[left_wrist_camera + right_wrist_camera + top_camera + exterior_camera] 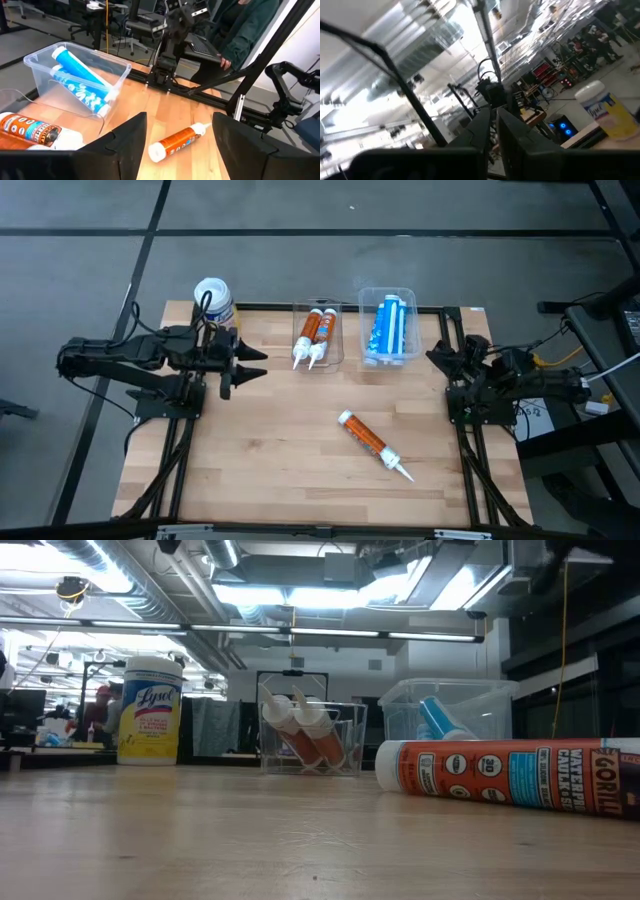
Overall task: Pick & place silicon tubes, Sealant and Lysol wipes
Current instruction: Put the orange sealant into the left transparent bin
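Observation:
The Lysol wipes canister [214,302] stands upright on its base at the table's far left corner, yellow label and white lid [150,710]. Two orange sealant tubes lean in a clear bin [317,335]. Blue silicone tubes lie slanted in a second clear bin [390,328] [80,80]. One orange tube [372,443] lies flat on the wood, right of centre [177,142]. My left gripper [262,364] hovers open near the wipes, pointing toward the table's right, with nothing between its fingers [179,117]. My right gripper [437,357] is shut at the right edge, tipped upward [492,125].
A black frame rail [400,308] runs along the far edge behind the bins. Bare wood [250,460] lies toward the near left. A person in a dark green jacket [250,25] stands beyond the table's right side.

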Controlling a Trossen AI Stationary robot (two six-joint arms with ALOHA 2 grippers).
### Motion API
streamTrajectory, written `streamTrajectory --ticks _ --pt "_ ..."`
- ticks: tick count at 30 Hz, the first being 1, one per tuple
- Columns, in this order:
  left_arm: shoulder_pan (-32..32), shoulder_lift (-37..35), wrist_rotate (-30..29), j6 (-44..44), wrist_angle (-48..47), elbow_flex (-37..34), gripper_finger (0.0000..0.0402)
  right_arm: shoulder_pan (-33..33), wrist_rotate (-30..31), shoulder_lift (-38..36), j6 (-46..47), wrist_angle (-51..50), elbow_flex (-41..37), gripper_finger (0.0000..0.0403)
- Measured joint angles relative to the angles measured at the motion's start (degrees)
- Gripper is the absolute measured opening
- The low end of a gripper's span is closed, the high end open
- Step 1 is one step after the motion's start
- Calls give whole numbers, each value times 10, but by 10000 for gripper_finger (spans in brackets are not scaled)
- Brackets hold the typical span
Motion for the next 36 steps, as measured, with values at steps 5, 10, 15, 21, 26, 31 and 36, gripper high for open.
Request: streamTrajectory --ticks 5,10,15,21,26,31,36 --pt "0 -2 0 -5 0 0 223 6 -57 109 -61 0 91 35" --pt "0 -2 0 -14 -1 0 224 32 -101 215 -134 -13 182 35" --pt "0 -2 0 -15 -1 0 222 61 -106 295 -178 -67 267 35" --pt "0 -2 0 -15 -8 1 225 96 -106 372 -222 -157 344 35" --pt "0 -2 0 5 -26 1 226 116 -106 424 -212 -250 386 35" --pt "0 -2 0 33 -35 1 226 119 -106 464 -71 -275 391 35" --pt "0 0 0 56 -36 1 226 119 -149 496 28 -278 387 35"
